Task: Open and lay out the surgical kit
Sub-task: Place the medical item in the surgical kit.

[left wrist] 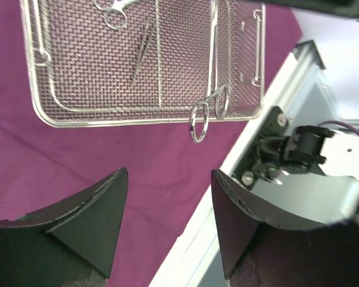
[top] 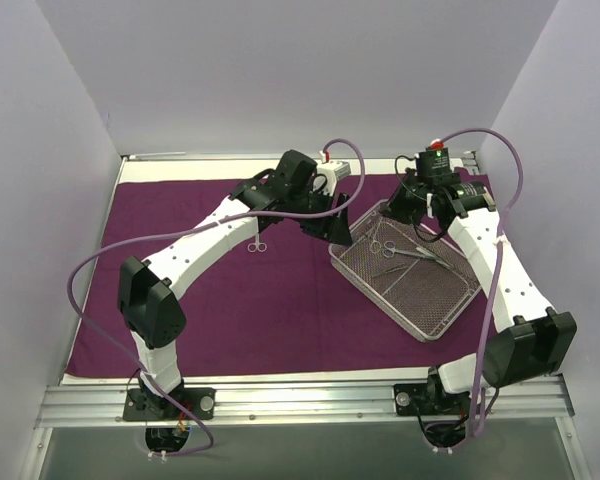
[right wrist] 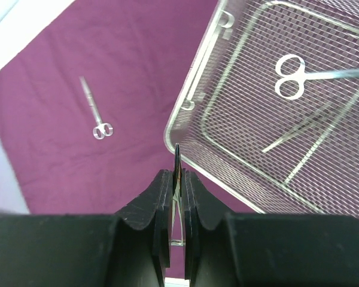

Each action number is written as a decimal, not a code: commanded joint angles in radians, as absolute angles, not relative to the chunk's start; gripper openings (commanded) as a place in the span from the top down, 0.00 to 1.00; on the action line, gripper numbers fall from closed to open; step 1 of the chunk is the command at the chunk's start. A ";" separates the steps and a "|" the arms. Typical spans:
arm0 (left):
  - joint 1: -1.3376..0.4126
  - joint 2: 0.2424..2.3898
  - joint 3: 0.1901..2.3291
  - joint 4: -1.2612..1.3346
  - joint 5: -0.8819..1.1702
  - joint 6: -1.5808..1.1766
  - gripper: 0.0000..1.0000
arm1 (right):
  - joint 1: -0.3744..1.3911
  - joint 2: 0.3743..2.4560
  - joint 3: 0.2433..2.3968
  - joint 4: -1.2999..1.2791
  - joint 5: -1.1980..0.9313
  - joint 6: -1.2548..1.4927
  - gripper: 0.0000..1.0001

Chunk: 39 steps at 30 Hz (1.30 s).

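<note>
Top external: looked down from above and behind the arm bases (top: 165, 400), taking in the whole purple cloth (top: 230, 310).
Left wrist: hung close over one edge of the mesh tray (left wrist: 78, 72), facing down.
Right wrist: sat close above a tray corner.
Shared: all three saw the tray; top and right wrist, the scissors (right wrist: 96, 115) on the cloth.

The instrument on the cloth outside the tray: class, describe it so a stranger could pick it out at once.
Start from the purple cloth under both arms and find the wire-mesh tray on its right side. Left of the tray, near the left arm's forearm, lies one small silver scissor-handled instrument. It alone rests on bare cloth; the other instruments are at the tray.
</note>
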<state>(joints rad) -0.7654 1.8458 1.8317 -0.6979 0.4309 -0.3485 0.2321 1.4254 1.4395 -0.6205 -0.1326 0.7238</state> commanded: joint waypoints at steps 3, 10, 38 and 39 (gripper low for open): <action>-0.718 1.793 1.792 -0.557 0.638 -0.399 0.34 | 0.253 1.400 1.456 -0.549 -0.189 0.706 1.00; -0.689 1.798 1.743 -0.434 0.761 -0.481 0.34 | 0.296 1.428 1.473 -0.520 -0.204 0.707 1.00; -0.612 1.868 1.732 -0.413 0.830 -0.514 0.98 | 0.321 1.525 1.569 -0.509 -0.236 0.690 0.83; -0.589 1.865 1.729 -0.429 0.810 -0.497 0.98 | 0.319 1.532 1.580 -0.520 -0.235 0.683 0.70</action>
<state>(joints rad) -0.6216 1.8641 1.6974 -0.4343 0.8089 -0.5251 0.3096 1.5036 1.5223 -0.5278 -0.2100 0.7059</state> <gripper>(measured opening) 0.039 0.244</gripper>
